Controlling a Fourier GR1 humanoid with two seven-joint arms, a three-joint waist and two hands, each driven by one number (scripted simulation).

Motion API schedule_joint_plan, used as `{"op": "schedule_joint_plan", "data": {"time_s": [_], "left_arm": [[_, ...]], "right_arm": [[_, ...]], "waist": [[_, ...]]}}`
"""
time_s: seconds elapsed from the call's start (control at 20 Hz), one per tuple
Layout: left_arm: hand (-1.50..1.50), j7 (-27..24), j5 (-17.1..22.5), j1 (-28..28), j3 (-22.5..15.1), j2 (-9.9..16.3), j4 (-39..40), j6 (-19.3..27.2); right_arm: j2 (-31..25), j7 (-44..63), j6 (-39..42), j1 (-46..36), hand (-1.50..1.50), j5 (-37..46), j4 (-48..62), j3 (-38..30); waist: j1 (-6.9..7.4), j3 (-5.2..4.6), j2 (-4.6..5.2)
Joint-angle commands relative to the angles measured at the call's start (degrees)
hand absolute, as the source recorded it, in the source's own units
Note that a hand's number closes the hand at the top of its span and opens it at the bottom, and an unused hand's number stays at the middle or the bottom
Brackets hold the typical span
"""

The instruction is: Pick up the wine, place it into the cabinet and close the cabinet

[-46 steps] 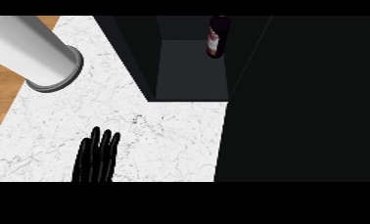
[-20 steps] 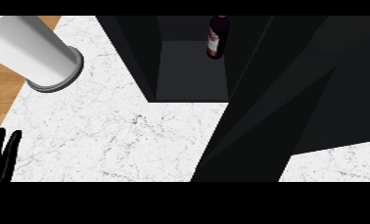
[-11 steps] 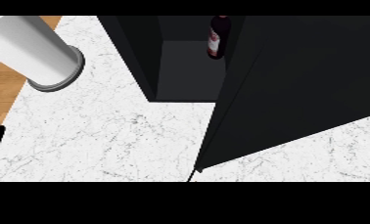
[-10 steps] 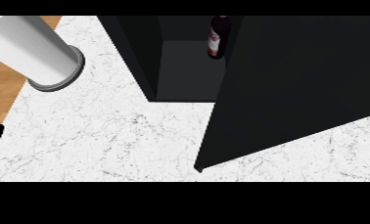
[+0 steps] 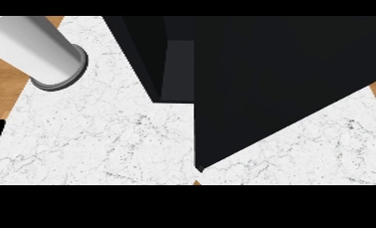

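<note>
Head view shows the dark cabinet door (image 5: 279, 87) swung most of the way across the cabinet (image 5: 150, 53), leaving a narrow gap at left, so the wine is hidden, presumably inside, and neither hand shows, its fingers impossible to judge.

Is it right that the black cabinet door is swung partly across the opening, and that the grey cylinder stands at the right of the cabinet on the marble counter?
Not quite. In the head view the grey cylinder stands at the left of the cabinet, not at its right. The rest holds: the black cabinet door is swung partly across the opening, over the marble counter.
</note>
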Motion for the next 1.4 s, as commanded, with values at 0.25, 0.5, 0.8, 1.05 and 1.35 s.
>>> {"op": "schedule_joint_plan", "data": {"time_s": [0.25,0.5,0.8,1.05,1.35], "left_arm": [[-1.5,2.39,-1.44,-5.54,-2.19,-2.5,1.92,1.43],[-1.5,2.99,-1.56,-5.17,-1.81,-4.13,1.52,1.55],[-1.5,3.55,-1.72,-6.18,-0.24,-5.56,3.34,1.07],[-1.5,5.0,-3.56,-6.77,-0.78,-6.53,2.61,1.91],[-1.5,5.57,-6.02,-8.37,0.21,-8.16,5.83,0.71]], "right_arm": [[9.0,-0.44,-7.68,-20.45,1.5,-9.35,13.68,-5.41],[9.3,-4.32,-10.23,-33.6,1.5,-16.28,26.64,-11.11],[9.45,-11.28,-7.08,-44.77,1.5,-16.77,43.06,-16.87],[8.97,-14.07,-0.99,-48.66,1.5,-14.54,53.18,-22.96],[9.49,-19.37,-0.74,-51.32,1.5,-17.67,63.27,-27.31]], "waist": [[1.12,-0.01,0.64],[1.47,0.08,0.42],[0.99,0.09,0.44],[0.07,0.15,0.34],[-0.01,0.15,0.33]]}}
